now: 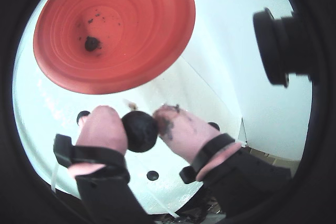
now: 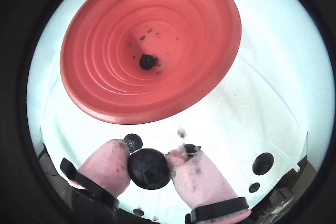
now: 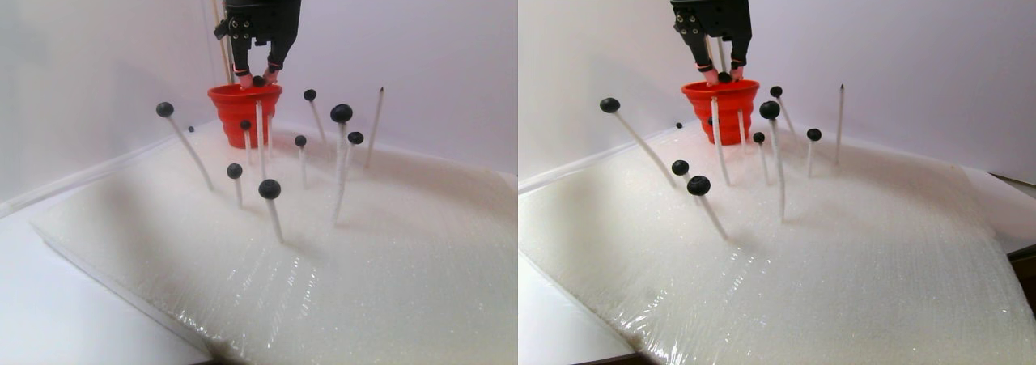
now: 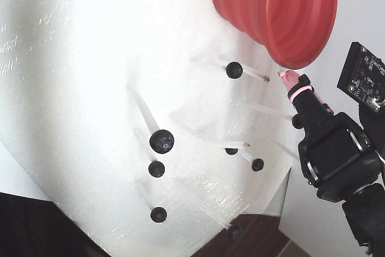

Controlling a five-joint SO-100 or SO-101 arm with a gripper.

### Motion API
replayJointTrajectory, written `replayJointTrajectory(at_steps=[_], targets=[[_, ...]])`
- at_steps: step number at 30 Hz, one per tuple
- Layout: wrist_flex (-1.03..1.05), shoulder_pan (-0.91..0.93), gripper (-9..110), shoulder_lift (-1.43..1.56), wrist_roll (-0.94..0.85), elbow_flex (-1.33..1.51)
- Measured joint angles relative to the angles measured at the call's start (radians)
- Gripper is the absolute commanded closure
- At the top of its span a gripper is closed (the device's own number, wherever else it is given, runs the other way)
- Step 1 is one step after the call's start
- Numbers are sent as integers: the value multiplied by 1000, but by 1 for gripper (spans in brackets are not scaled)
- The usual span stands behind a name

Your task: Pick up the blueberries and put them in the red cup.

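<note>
Gripper with pink-tipped fingers pinching one large blueberry, held just above the near rim of the red cup. A single berry lies on the cup's ribbed bottom, among dark smears. In the stereo pair view, the cup stands near the far edge of the white foam sheet; the other blueberries sit atop thin white sticks planted in the foam, in front of and beside the cup.

upright ribbed red cup, one berry inside; blueberries on sticks
</note>
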Motion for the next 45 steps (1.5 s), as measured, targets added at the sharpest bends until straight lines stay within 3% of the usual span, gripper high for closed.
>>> replayJointTrajectory(at_steps=[45], targets=[[-71, -26, 84, -92, -18, -133]])
